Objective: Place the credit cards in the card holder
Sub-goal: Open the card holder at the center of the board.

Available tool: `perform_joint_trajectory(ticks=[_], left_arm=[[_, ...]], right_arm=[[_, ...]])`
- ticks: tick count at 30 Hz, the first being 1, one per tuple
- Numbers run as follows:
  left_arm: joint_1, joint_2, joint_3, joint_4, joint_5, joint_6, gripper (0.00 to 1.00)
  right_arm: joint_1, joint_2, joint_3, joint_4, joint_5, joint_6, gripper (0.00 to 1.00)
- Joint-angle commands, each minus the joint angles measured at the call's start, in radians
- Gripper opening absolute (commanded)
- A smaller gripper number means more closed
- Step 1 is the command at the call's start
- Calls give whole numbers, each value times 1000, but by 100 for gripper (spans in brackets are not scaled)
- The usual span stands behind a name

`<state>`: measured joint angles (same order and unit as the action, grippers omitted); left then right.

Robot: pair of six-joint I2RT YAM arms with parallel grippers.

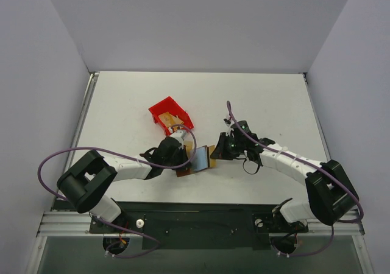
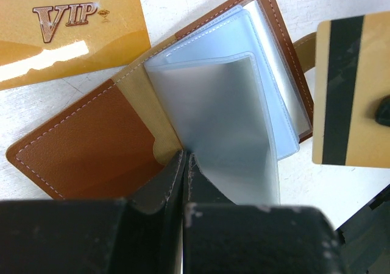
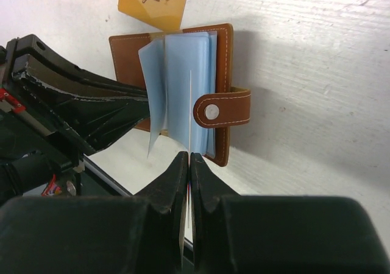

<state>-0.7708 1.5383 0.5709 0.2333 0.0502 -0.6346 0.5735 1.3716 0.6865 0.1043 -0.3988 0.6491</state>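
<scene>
The card holder [image 1: 196,162] lies open on the table, brown with light blue pocket panels [image 2: 225,97] fanned up; its snap tab [image 3: 222,109] points right. My left gripper [image 2: 186,159] is shut at the wallet's near edge, pinching it where the panels meet the tan lining. My right gripper [image 3: 189,158] is shut on a gold credit card with a dark stripe [image 2: 347,91], seen edge-on in the right wrist view [image 3: 190,112], its tip still short of the pocket panels. A second gold card marked VIP [image 2: 67,30] lies flat on the table beside the wallet.
A red plastic bin [image 1: 170,114] stands just behind the left gripper with something gold-tan [image 1: 177,127] in it. The two arms meet at the table's middle front, close together. White walls enclose the table at the back and sides.
</scene>
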Motion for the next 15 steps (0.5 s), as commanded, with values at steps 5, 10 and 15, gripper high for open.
perform_joint_trajectory(ticks=[5,10,15], left_arm=[[4,43,-23,-83,-24,15,0],[4,43,-25,-83,-23,15,0],[2,40,-23,-80,-21,13,0]], right_arm=[[32,87,39,47,-48,-6,0],[51,135,48,81,-61,6,0],[71,168,70,95,-74,17,0]])
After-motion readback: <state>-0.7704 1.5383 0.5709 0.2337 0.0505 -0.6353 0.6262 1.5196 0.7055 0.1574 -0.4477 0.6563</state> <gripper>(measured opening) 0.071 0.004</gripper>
